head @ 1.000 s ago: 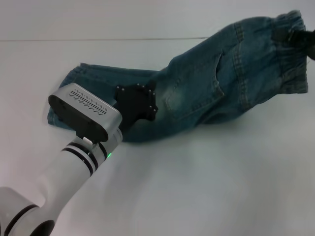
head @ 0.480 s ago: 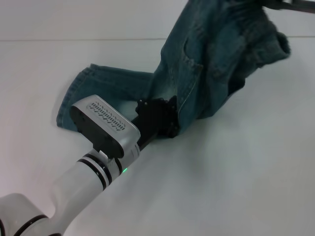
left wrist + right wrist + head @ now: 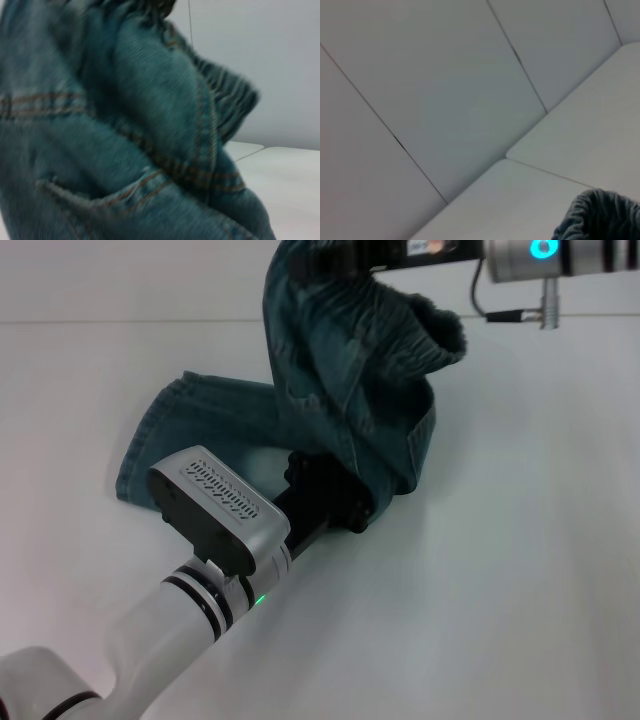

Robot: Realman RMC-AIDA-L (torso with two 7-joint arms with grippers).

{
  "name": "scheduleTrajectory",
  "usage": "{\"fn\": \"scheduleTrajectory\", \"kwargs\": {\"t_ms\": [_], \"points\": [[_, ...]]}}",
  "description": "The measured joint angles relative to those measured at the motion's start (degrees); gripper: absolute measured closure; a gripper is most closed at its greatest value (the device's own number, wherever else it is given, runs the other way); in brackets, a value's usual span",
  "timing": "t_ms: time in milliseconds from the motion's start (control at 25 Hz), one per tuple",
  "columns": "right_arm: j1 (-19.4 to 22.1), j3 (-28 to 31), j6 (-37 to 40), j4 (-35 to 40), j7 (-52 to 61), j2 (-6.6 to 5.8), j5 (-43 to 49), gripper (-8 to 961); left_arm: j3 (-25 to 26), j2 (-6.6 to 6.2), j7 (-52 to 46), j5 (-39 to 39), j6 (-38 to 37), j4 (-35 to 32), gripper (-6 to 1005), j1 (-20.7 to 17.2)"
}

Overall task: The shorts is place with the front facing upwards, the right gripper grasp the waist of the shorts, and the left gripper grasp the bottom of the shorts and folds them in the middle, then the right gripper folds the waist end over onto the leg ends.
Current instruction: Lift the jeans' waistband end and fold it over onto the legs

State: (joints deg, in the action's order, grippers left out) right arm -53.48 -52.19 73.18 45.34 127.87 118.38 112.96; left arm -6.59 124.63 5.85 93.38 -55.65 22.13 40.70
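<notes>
Right gripper (image 3: 335,258) clamped on the waistband of the denim shorts (image 3: 340,390), raised at the far edge — left gripper (image 3: 335,495) low mid-fold, jaws hidden, cannot tell. Open white table (image 3: 520,570) to the right. Carried further left than half a second ago — legs still flat.

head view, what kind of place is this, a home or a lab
Probably a lab or test bench, not a home: a bare white table, plain white panelled walls, and only denim shorts between the left claw and right claw.
</notes>
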Motion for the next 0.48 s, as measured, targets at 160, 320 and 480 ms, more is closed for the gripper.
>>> {"fn": "scheduleTrajectory", "kwargs": {"t_ms": [160,320,480], "points": [[-2.5,-2.0,-3.1,-3.3,-1.1,0.35,1.1,807,0.0,0.00,0.0,0.1,-0.5,0.0,999,-0.7],[-4.0,-2.4,-4.6,-6.1,-2.4,0.40,1.2,804,0.6,0.00,0.0,0.2,-3.0,-0.3,999,-2.8],[-5.1,-2.6,-6.0,-8.1,-3.8,0.52,1.2,800,0.8,-0.05,-0.3,1.0,-3.7,-0.3,999,-3.7]]}}
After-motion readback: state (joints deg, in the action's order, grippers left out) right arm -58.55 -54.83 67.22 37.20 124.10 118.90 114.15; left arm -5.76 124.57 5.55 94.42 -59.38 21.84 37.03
